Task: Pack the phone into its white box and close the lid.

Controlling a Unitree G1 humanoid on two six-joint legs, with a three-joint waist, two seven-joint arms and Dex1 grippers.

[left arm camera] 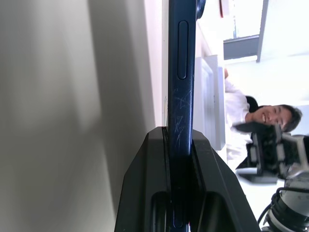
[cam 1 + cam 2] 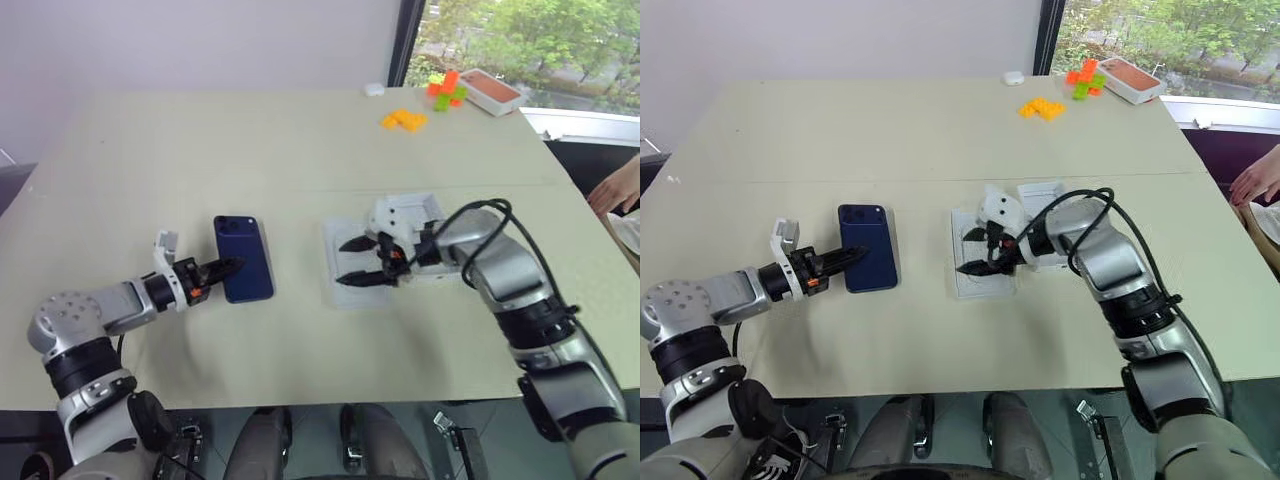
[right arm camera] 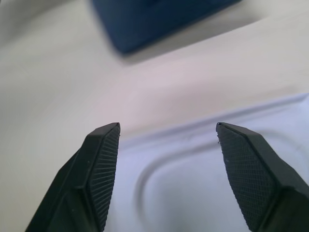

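Note:
The phone (image 2: pixel 243 257), a dark blue slab, is held a little above the table left of centre. My left gripper (image 2: pixel 230 268) is shut on the phone's near left edge; in the left wrist view the phone's side (image 1: pixel 181 96) sits clamped between the fingers. My right gripper (image 2: pixel 347 263) is open, its fingertips hanging over a thin white insert (image 2: pixel 350 292) with a rounded recess (image 3: pixel 193 183). The white box (image 2: pixel 1042 190) shows partly behind the right hand. I cannot make out the lid; the right arm covers that spot.
Orange and green blocks (image 2: pixel 404 119) and a tray with an orange floor (image 2: pixel 490 90) sit at the table's far right corner. A person's hand (image 2: pixel 612 188) rests by the right edge. The table (image 2: pixel 200 150) is bare in front of the phone.

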